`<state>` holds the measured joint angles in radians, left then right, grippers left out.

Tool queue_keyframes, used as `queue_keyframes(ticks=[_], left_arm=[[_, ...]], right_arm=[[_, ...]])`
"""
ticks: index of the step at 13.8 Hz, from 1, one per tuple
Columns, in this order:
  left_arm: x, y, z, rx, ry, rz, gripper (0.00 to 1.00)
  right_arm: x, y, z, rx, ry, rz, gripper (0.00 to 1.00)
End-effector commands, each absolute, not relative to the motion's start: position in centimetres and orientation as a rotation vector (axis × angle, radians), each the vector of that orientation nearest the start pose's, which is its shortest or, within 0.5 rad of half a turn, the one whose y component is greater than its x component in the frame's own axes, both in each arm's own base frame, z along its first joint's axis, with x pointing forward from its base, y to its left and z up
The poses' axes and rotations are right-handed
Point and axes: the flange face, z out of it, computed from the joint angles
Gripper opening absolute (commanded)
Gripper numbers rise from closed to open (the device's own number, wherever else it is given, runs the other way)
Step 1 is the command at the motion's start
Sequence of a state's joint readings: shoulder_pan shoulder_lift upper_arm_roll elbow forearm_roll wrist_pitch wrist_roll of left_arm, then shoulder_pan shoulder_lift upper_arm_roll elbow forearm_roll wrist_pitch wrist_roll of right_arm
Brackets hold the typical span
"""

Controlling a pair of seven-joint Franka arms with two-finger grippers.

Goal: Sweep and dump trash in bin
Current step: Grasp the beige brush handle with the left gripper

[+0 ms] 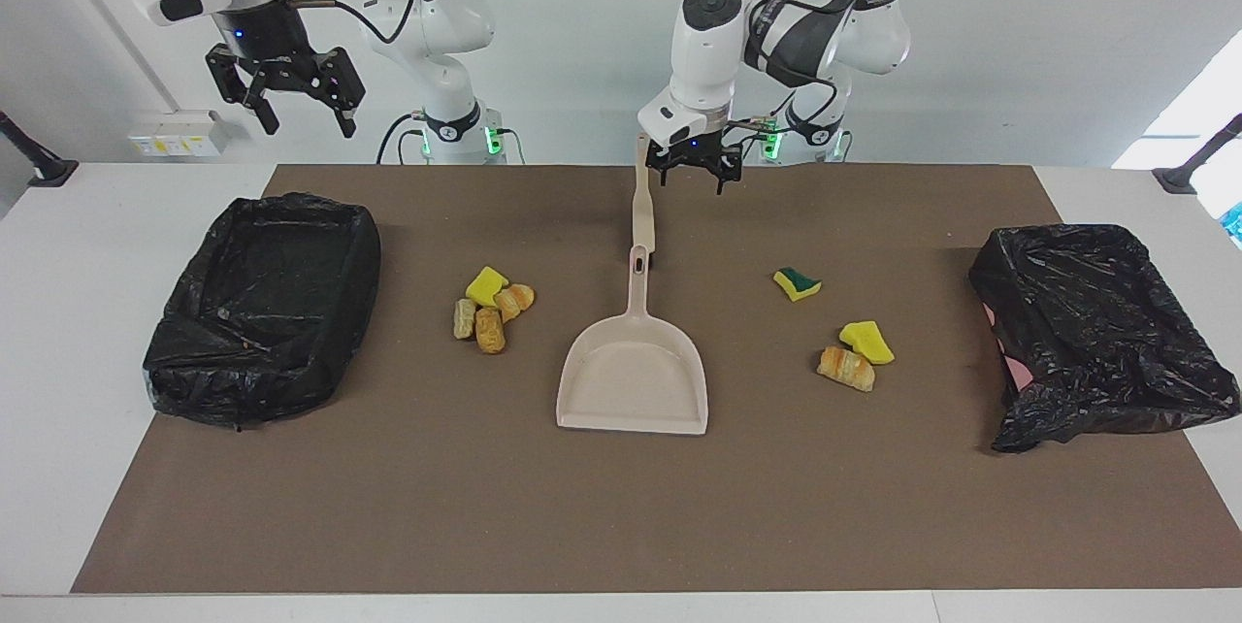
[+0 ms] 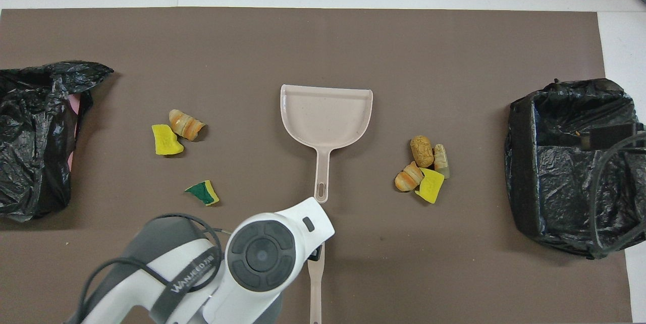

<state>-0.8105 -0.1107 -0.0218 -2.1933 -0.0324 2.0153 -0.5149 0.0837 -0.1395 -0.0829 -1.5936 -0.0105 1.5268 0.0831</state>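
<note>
The left gripper, jaws apart, hung over the brush by the table's robot-side edge. The arm read "WANJEED". The right gripper waited, spread wide, above the bin.

The scene is evenly and brightly lit from above. Short, soft shadows are cast close under the dustpan and the trash pieces. Scattered highlights are seen on the black bin liners. A blown-out patch of daylight is noted at 3 o'clock in the facing view. Both views are sharp throughout; straight mat edges are rendered without visible bending.
</note>
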Motion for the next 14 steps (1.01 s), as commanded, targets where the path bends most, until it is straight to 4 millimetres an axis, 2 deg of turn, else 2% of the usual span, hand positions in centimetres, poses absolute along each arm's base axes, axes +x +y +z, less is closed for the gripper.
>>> queue_keyframes(ticks=[1,4,6,7,11,12,13,14], left_arm=[[29.5,-39.0,39.7,-3.095,0.452,0.078,1.0],[26.4,-41.3,37.1,-3.087,0.48,0.075,1.0],[25.1,-41.1,35.3,-3.082,0.496,0.075,1.0],[23.9,-41.5,35.0,-3.08,0.508,0.072,1.0],[22.5,-42.2,33.9,-3.06,0.5,0.095,1.0],[22.5,-42.2,33.9,-3.061,0.499,0.097,0.89],[22.4,-42.2,33.9,-3.065,0.482,0.113,0.54],[22.3,-42.1,33.8,-3.066,0.47,0.131,0.14]], right_arm=[[50.0,-0.7,68.6,-3.11,0.092,-0.099,1.0],[50.0,-0.7,68.6,-3.11,0.092,-0.099,1.0],[50.0,-0.7,68.6,-3.11,0.092,-0.099,1.0],[50.0,-0.7,68.6,-3.11,0.092,-0.099,1.0],[50.0,-0.7,68.6,-3.11,0.092,-0.099,1.0],[50.0,-0.7,68.6,-3.11,0.092,-0.099,1.0],[50.0,-0.7,68.6,-3.11,0.092,-0.099,1.0],[50.0,-0.7,68.6,-3.11,0.092,-0.099,1.0]])
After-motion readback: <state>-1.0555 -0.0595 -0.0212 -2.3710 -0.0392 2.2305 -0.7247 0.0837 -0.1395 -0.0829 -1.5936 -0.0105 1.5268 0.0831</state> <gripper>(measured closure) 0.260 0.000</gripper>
